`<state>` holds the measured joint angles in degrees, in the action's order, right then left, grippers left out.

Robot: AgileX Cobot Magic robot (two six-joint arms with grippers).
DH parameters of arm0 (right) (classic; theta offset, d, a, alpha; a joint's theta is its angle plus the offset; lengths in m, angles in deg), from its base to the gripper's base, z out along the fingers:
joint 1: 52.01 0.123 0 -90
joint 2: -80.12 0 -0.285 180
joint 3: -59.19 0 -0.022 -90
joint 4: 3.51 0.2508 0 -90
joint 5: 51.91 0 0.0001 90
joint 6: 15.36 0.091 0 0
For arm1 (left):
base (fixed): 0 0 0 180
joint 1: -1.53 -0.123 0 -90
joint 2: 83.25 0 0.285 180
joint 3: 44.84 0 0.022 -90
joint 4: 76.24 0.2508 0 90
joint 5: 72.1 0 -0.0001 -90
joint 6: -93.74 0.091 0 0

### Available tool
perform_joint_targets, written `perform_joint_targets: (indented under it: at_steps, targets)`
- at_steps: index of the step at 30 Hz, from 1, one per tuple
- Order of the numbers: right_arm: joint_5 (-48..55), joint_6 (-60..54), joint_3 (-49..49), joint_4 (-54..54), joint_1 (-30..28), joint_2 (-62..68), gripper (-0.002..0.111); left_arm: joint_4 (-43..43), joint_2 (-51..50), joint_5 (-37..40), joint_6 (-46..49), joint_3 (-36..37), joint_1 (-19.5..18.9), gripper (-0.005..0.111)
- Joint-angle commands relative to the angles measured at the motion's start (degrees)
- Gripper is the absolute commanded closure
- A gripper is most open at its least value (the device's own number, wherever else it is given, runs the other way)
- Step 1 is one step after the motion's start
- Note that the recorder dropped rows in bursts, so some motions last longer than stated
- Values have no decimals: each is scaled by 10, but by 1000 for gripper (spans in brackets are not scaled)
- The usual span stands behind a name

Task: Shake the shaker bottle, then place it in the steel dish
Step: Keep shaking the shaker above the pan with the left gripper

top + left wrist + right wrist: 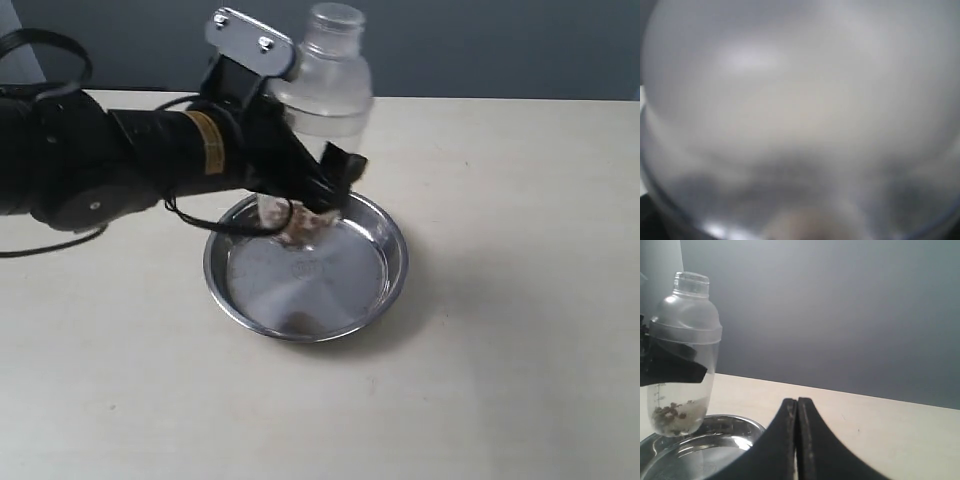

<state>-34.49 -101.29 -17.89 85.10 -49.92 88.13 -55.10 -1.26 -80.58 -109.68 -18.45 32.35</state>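
Observation:
The frosted shaker bottle (pixel 325 85) stands upright over the far side of the steel dish (pixel 385 285), with my left gripper (pixel 315 180) shut on its body. Brown and whitish grains lie at its base. From the right wrist view the shaker bottle (pixel 685 340) hangs just above the steel dish (pixel 740 427), a black finger across its side. The left wrist view is filled by the blurred shaker bottle (pixel 800 100). My right gripper (pixel 797 407) is shut and holds nothing, off to the side of the dish.
The pale table top (pixel 520 330) spreads all round the dish. A dark grey wall (pixel 850 315) runs behind the table's far edge. The black left arm (pixel 90 165) reaches in from the left over the table.

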Motion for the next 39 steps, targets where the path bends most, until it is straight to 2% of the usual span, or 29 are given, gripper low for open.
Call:
perform_joint_targets:
  at_steps: [1, 4, 7, 10, 11, 13, 14, 15, 17, 18, 19, 22, 24, 26, 28, 29, 30, 34, 36, 39]
  targets:
    - [1, 1, -1, -1, 2, -2, 109, -99, 9, -44, -27, 7, -24, 106]
    - [1, 1, -1, -1, 2, -2, 109, -33, 20, -120, -71, 15, -5, 106]
    - [1, 1, -1, -1, 2, -2, 109, -68, 25, -174, -74, 16, -30, 106]
    - [0, 1, -1, -1, 2, -2, 109, -19, 19, -103, -93, 38, -14, 106]
    - [0, 1, -1, -1, 2, -2, 109, -19, 6, -145, -86, 84, 8, 106]
    - [0, 1, -1, -1, 2, -2, 109, -61, 14, -250, -56, 82, 5, 106]
    - [0, 1, -1, -1, 2, -2, 109, -91, 25, -240, -26, 59, -6, 106]
    - [0, 1, -1, -1, 2, -2, 109, -90, 43, -149, 8, 19, -15, 106]
    - [0, 1, -1, -1, 2, -2, 109, -53, 43, -57, -8, 22, -4, 106]
    - [0, 1, -1, -1, 2, -2, 109, -51, 33, -67, -12, 46, 7, 106]
    - [0, 1, -1, -1, 2, -2, 109, -48, 26, -118, -10, 64, 14, 106]
    - [0, 1, -1, -1, 2, -2, 109, -56, 40, -180, -10, 40, 4, 106]
    - [0, 1, -1, -1, 2, -2, 109, -46, 58, -132, -10, 7, -1, 106]
    - [0, 1, -1, -1, 2, -2, 109, -33, 45, -32, -11, 26, 8, 106]
    - [2, 1, -1, -1, 2, -2, 109, -46, 22, -117, -14, 72, 11, 106]
    - [2, 1, -1, -1, 2, -2, 109, -47, 27, -149, -16, 72, 11, 106]
    - [2, 1, -1, -1, 2, -2, 109, -48, 41, -155, -15, 60, 11, 106]
    - [1, 1, -1, -1, 2, -2, 109, -47, 34, -71, -10, 70, 11, 106]
    - [1, 1, -1, -1, 2, -2, 109, -48, 21, -108, -18, 94, 11, 106]
    - [1, 1, -1, -1, 2, -2, 109, -48, 30, -176, -21, 83, 11, 106]
